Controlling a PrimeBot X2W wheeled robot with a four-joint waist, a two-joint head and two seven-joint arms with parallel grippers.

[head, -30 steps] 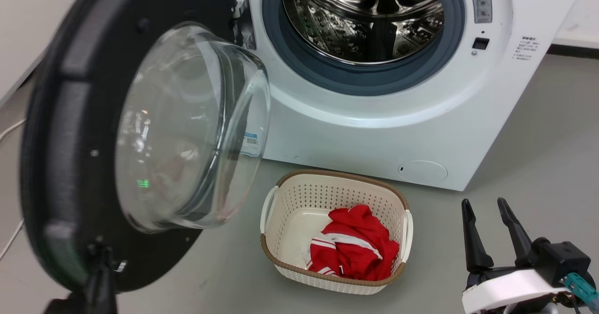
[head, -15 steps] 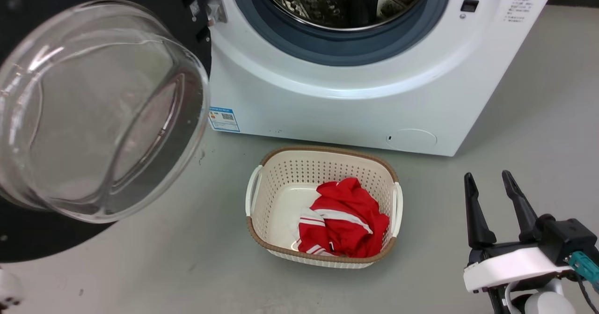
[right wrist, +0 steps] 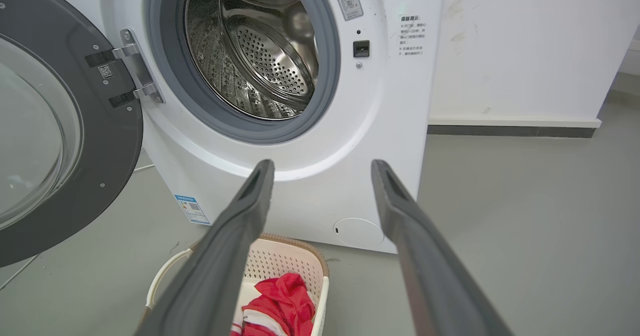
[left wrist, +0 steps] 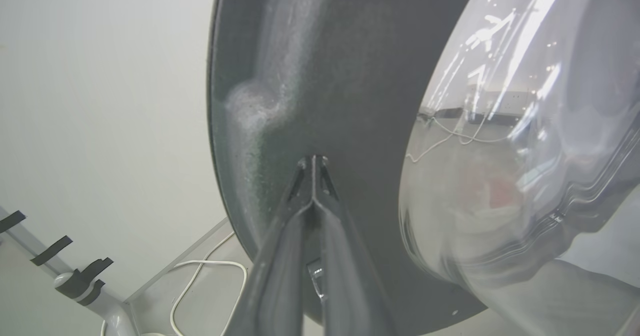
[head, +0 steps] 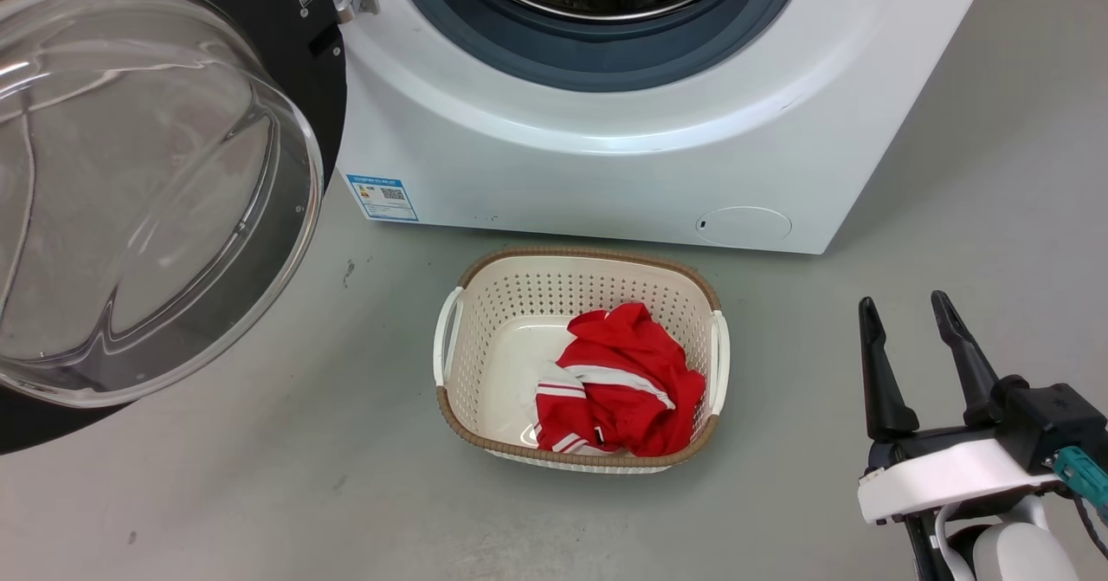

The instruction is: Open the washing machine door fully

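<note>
The washing machine door (head: pixel 130 183) stands swung out to the left of the machine (head: pixel 606 174), its clear glass bowl bulging toward me and its black rim (head: pixel 325 87) still attached at the metal hinge (right wrist: pixel 132 70). In the left wrist view my left gripper (left wrist: pixel 312 161) is shut, fingers pressed together, tips resting against the door's dark inner rim (left wrist: pixel 310 75) beside the glass bowl (left wrist: pixel 525 150). My right gripper (head: pixel 902 300) hangs open and empty at the lower right, well away from the door (right wrist: pixel 115 140). Its fingers (right wrist: pixel 240 226) frame the machine's white lower front.
A cream basket (head: pixel 589 256) holding a red garment (head: pixel 623 373) sits on the grey floor in front of the machine. A small round white flap (head: pixel 744 224) is low on the machine's front. A white cable (left wrist: pixel 210 276) lies by the wall behind the door.
The door has swung wider to the left, away from the drum opening. The head camera has shifted, so the machine and basket sit differently. The right gripper stays open.
</note>
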